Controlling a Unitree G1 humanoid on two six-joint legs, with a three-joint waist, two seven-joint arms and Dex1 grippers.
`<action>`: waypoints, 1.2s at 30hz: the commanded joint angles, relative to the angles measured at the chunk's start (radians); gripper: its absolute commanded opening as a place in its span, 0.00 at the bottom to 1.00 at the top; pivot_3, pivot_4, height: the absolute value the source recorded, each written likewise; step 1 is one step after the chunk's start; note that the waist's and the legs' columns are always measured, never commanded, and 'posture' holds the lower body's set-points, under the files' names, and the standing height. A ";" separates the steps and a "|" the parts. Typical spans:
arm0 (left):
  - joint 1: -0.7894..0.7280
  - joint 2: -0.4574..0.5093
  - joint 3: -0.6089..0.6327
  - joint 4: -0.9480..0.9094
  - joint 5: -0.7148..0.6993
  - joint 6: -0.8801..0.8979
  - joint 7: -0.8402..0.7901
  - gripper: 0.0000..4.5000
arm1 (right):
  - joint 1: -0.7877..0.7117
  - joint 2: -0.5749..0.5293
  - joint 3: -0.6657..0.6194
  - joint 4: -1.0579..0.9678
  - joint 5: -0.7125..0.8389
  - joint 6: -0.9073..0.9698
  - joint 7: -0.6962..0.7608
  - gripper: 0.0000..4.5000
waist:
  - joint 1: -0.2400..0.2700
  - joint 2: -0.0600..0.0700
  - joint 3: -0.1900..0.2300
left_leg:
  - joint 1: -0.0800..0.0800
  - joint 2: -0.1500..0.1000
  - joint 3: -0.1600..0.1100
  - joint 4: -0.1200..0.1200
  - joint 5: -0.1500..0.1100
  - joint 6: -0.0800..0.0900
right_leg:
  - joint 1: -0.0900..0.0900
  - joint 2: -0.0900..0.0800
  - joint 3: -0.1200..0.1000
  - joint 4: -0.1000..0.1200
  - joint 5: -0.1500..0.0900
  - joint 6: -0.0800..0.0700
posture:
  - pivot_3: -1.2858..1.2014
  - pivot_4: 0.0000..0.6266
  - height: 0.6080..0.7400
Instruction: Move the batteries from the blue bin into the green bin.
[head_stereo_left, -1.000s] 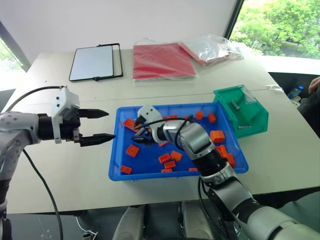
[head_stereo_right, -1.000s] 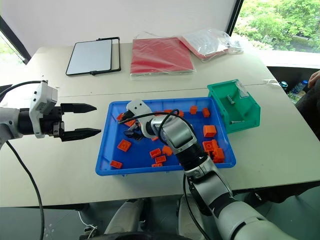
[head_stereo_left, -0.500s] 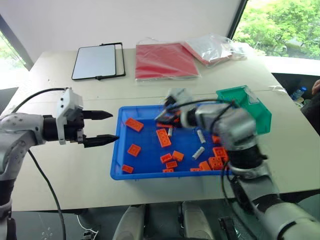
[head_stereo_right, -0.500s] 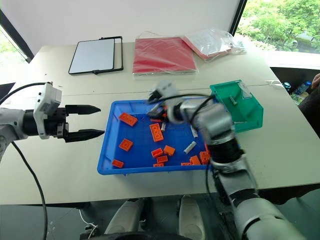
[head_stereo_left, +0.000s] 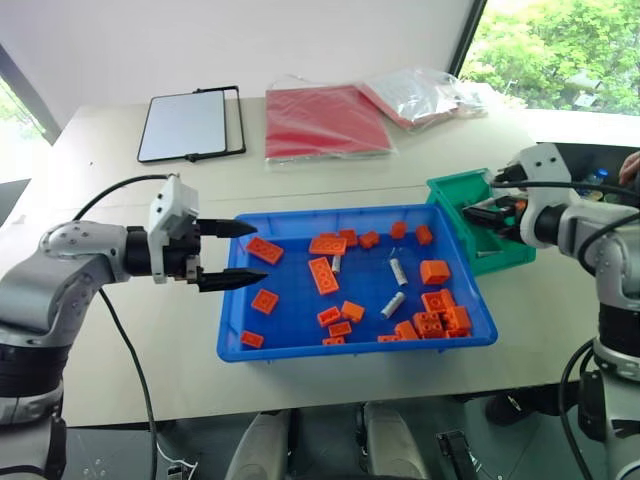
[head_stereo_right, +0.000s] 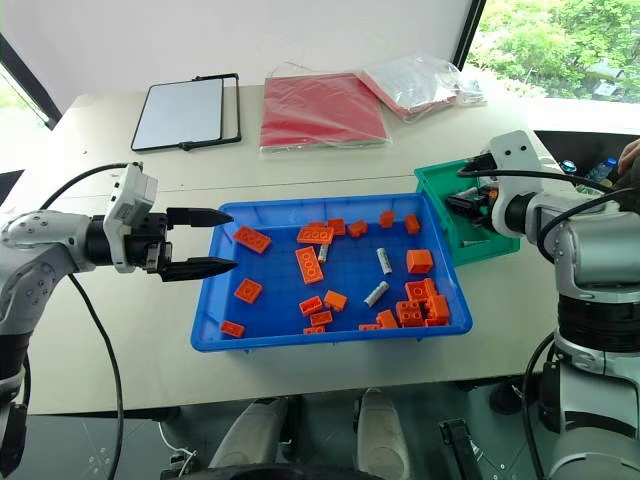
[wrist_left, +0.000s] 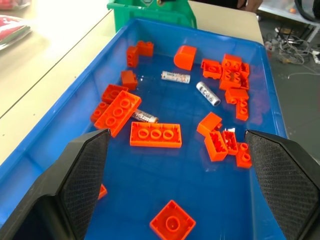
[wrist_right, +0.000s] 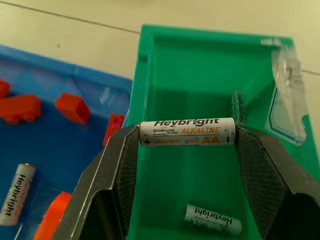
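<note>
Over the green bin (wrist_right: 200, 95) on the right side of the table, the right gripper (wrist_right: 186, 150) has a battery (wrist_right: 186, 132) clamped end to end between its two fingers. So the battery's long axis runs straight across from one finger pad to the other, lying roughly level, label side facing the wrist camera. That spans the jaws wide, which makes sense: pinching it by the ends means it should drop clean once the fingers part, and it's already above the bin's open top, so I'd say a release is all that's left for this one

Two more batteries are already down in the green bin: one (wrist_right: 212, 219) lying flat on the floor of it, and another (wrist_right: 237, 106) further back that looks stood up against the wall, though it's dim in there so don't hold me to that

Back in the blue bin (head_stereo_left: 300, 345) there are three batteries left among the orange bricks (head_stereo_left: 322, 273). One (head_stereo_left: 398, 271) and another (head_stereo_left: 393, 305) sit near the middle right, both lying flat at a slant, and a third (head_stereo_left: 337, 264) is tucked just beside the long brick

Left gripper (head_stereo_left: 232, 254) hangs at the blue bin's left rim, fingers spread wide and holding nothing, pointing in across the tray, probably parked out of the way
</note>
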 joint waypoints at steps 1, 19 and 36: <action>-0.030 -0.005 -0.003 0.003 0.002 -0.012 -0.008 1.00 | 0.012 -0.003 -0.027 -0.004 -0.013 -0.130 -0.023 0.99 | 0.004 0.000 0.000 | 0.000 0.000 0.000 0.000 0.000 0.000 | 0.000 0.000 0.000 0.000 0.000 0.000 | 0.52 0.24 0.93; -0.013 0.014 0.027 -0.032 -0.017 0.021 0.010 1.00 | -0.015 0.205 0.133 -0.304 0.265 0.122 -0.033 0.99 | 0.008 0.000 0.000 | 0.000 0.000 -0.001 0.001 0.000 0.000 | 0.001 0.000 0.000 0.000 0.000 0.000 | 0.52 0.24 0.93; 0.019 0.019 0.062 -0.073 -0.033 0.042 0.043 1.00 | -0.016 0.302 0.357 -0.106 0.131 -0.147 -0.065 0.99 | 0.003 0.000 0.000 | 0.000 0.000 -0.001 0.001 0.000 0.000 | 0.000 0.001 0.000 0.000 0.000 0.000 | 0.52 0.24 0.93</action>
